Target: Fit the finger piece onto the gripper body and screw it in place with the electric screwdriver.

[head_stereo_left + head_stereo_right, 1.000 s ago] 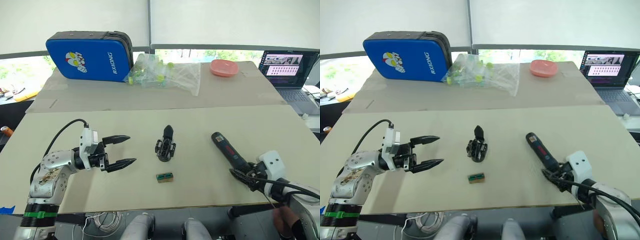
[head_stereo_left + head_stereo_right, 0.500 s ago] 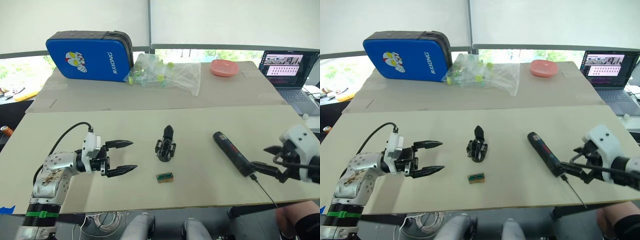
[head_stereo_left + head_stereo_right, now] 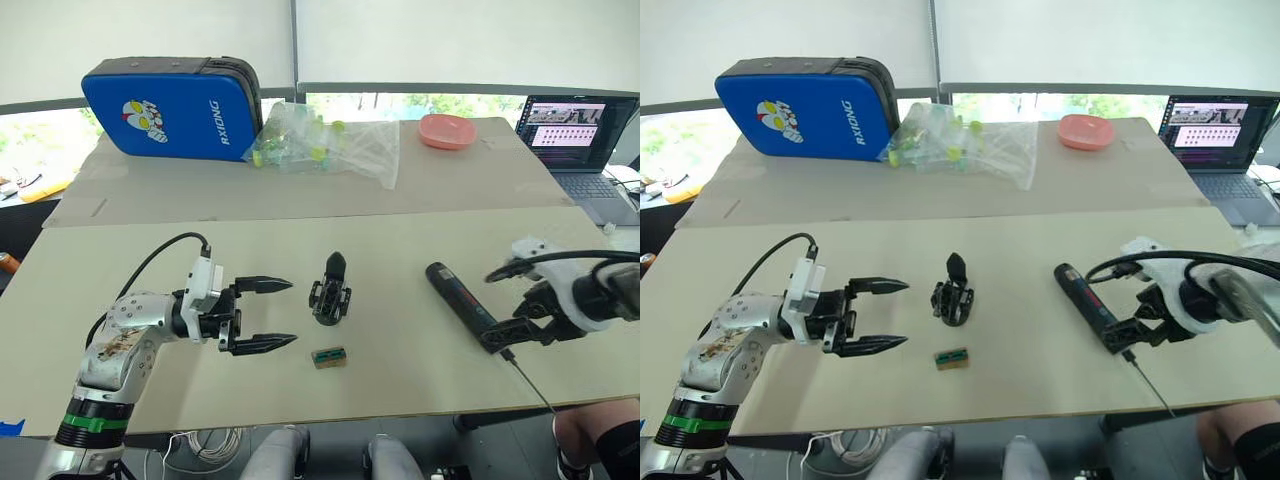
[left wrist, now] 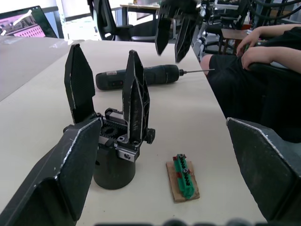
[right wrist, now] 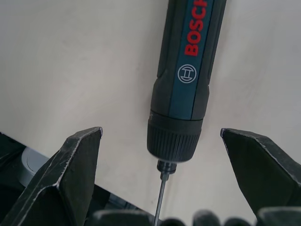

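Note:
The gripper body stands upright mid-table, with two pointed fingers rising from its round base. The finger piece as a loose part is out of view. My left gripper hovers open just left of the body, fingertips pointing at it. The electric screwdriver lies flat to the right, its thin bit toward the table's front edge. My right gripper is open over the screwdriver's bit end, and its fingers straddle the collar without touching.
A small green-brown block lies in front of the gripper body. At the back are a blue case, a clear bag of small items, a pink bowl and a laptop. A seated person is beyond the table's front right corner.
My left gripper has slid right, closer to the gripper body. My right gripper has risen and opened wider over the screwdriver's bit end. The screwdriver has stayed put.

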Tool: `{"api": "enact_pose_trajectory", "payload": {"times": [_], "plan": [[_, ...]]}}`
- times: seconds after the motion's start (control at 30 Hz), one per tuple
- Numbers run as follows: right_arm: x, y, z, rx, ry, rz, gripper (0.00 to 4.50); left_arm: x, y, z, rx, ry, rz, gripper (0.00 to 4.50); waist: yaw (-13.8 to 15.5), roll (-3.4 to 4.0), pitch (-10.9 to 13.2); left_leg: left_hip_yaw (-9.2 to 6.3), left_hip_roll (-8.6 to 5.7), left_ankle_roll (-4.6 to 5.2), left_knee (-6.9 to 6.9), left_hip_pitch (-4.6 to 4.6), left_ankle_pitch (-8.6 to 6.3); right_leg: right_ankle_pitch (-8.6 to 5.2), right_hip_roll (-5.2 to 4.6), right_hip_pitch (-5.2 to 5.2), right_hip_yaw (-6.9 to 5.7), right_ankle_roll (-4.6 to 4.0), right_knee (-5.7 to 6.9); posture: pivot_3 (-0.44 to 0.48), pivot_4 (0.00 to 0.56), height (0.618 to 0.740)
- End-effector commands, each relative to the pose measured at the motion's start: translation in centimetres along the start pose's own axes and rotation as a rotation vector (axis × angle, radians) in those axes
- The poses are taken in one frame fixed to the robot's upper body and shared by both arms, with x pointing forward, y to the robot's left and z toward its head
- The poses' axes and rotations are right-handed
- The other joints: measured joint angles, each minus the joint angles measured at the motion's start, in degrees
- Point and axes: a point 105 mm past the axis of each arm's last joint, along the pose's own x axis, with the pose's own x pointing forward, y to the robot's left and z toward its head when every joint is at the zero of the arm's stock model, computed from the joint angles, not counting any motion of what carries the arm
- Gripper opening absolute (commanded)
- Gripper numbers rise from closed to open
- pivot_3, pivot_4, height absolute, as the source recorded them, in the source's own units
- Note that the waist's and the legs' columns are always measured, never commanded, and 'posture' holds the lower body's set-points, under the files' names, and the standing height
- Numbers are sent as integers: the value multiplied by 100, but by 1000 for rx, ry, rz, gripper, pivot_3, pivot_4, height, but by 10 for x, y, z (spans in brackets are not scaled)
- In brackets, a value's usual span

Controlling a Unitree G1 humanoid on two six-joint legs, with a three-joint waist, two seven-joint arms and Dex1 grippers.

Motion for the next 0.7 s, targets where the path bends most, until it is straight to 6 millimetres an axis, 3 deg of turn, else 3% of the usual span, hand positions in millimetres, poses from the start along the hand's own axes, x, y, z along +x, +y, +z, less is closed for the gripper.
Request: {"api": "enact_pose_trajectory", "payload": {"times": [0.03,0.7], "plan": [[1,-6,6,1,12,-35,4477,2,-4,8,17,-23,-1,4500,9,0,0,0,0,-1,0,0,0,0,1,-1,0,0,2,0,150,740],[41,-20,-6,-43,163,-24,4477,3,-4,13,24,-12,10,4500,49,2,0,4,0,-9,8,3,-5,10,13,-6,-2,6,7,0,150,740]]}}
